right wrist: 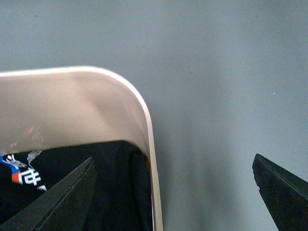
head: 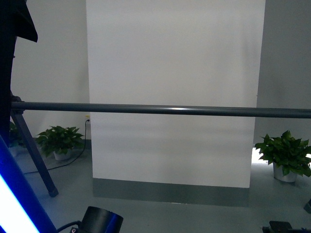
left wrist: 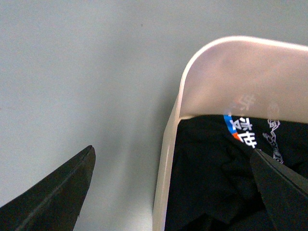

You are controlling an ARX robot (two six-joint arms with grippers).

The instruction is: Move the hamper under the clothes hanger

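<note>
Right now the hamper point(left wrist: 202, 72) sits low between my two arms, out of the front view altogether, and I only see it through the wrist cameras. My left gripper point(left wrist: 173, 192) is spread wide, one finger over the bare grey floor point(left wrist: 72, 72) outside the tub, the other over the dark printed clothing point(left wrist: 216, 178) inside, so the hamper's side wall runs between the fingers. My right gripper point(right wrist: 173, 192) is spread the same way across the opposite wall, one finger above the clothing, one above the floor. Neither looks to be touching the rim, though I cannot tell how far above it they hang. Each wrist view shows one rounded far corner, so I judge both arms stand about equally near, one to each side wall. The clothes hanger point(head: 160, 110) lies straight ahead, its long horizontal bar crossing the front view from side to side, an angled leg at the left, with a white backdrop point(head: 175, 92) and potted plants point(head: 59, 141) behind. I judge the move is forward, carrying the hamper squarely under that bar.
</note>
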